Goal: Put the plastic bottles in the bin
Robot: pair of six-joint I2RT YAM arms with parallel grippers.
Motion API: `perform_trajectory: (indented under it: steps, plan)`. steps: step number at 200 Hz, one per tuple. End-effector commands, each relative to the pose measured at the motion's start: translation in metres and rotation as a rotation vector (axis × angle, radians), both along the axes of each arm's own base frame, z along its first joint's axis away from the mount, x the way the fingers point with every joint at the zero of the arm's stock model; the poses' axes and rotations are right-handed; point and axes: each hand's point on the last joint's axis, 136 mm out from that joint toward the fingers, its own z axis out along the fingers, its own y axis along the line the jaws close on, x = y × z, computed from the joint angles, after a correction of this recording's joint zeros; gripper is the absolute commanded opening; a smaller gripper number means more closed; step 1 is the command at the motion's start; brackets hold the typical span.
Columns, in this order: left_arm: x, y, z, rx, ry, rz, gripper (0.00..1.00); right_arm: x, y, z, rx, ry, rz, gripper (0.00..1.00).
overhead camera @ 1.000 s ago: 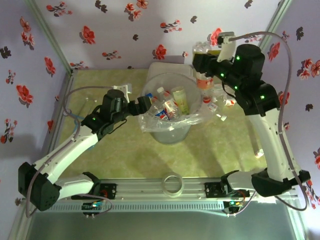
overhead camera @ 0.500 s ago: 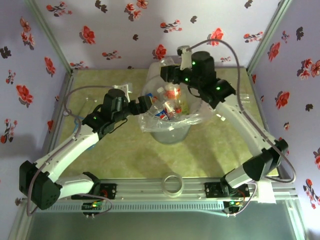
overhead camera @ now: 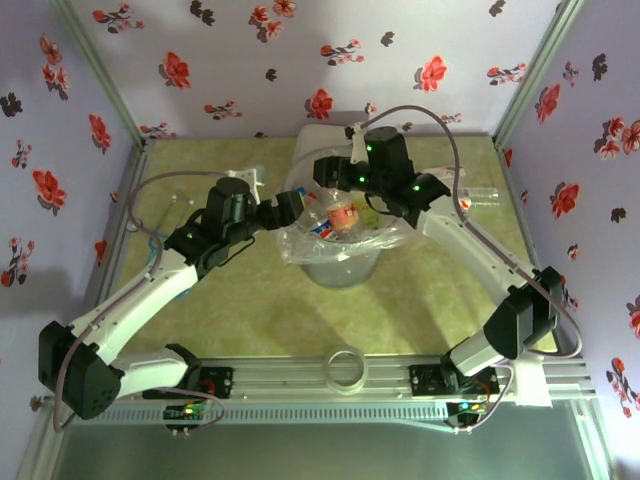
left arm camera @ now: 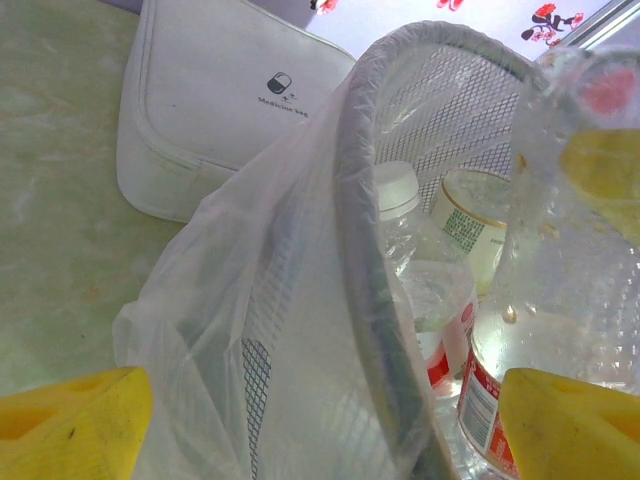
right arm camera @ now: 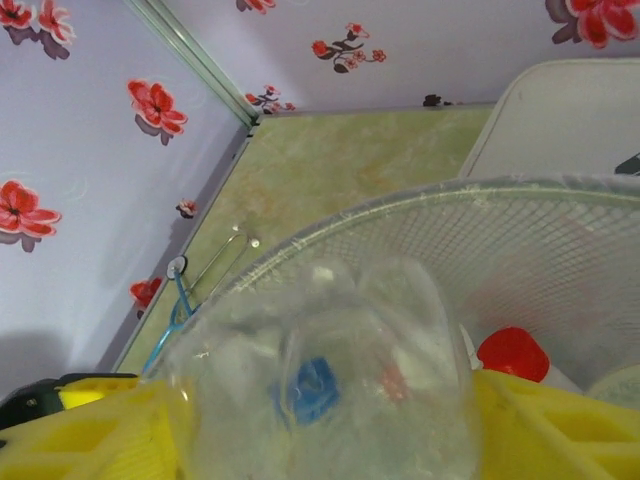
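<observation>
The bin [overhead camera: 335,255], a clear bucket lined with a crinkly bag, stands mid-table and holds several plastic bottles [overhead camera: 343,214]. My right gripper [overhead camera: 328,172] hangs over its far rim, opening around a clear bottle [right arm camera: 320,360] whose blue cap shows through the base; the yellow fingers [right arm camera: 90,430] are at its sides. My left gripper [overhead camera: 290,208] is open and straddles the bin's left rim [left arm camera: 360,250], one finger [left arm camera: 70,430] outside the bag and one inside. Beside that rim, inside the bin, are a white-capped bottle [left arm camera: 415,260] and a red-labelled bottle [left arm camera: 560,340]. Another clear bottle [overhead camera: 478,196] lies on the table to the right.
A white rounded-square box [overhead camera: 322,138] lies just behind the bin, close to its rim [left arm camera: 220,110]. A small clear ring [overhead camera: 346,369] sits at the near edge between the arm bases. A thin blue-and-metal tool [right arm camera: 190,285] lies on the mat at the far left.
My right arm has swung left from the back right of the table to above the bin, carrying its bottle. The left arm has stayed at the rim.
</observation>
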Motion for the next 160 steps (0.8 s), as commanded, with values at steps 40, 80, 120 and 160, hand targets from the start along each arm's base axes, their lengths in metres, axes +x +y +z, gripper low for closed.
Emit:
perform_trajectory:
  steps: [40,80,120,160]
  plan:
    - [0.001,0.003,-0.009,0.016,0.011,0.003,0.90,-0.011,-0.027,0.052,-0.136,-0.127,-0.033,0.82]
    - [0.002,0.002,-0.007,0.009,0.007,0.004,0.90,-0.007,-0.004,0.042,-0.171,-0.099,0.027,0.64]
    - [0.002,0.002,-0.009,0.013,0.011,0.003,0.90,0.005,0.037,0.029,-0.192,-0.092,0.098,0.60]
    - [-0.001,0.004,-0.006,0.019,0.007,-0.001,0.90,0.017,0.048,-0.001,-0.264,-0.039,0.100,0.46]
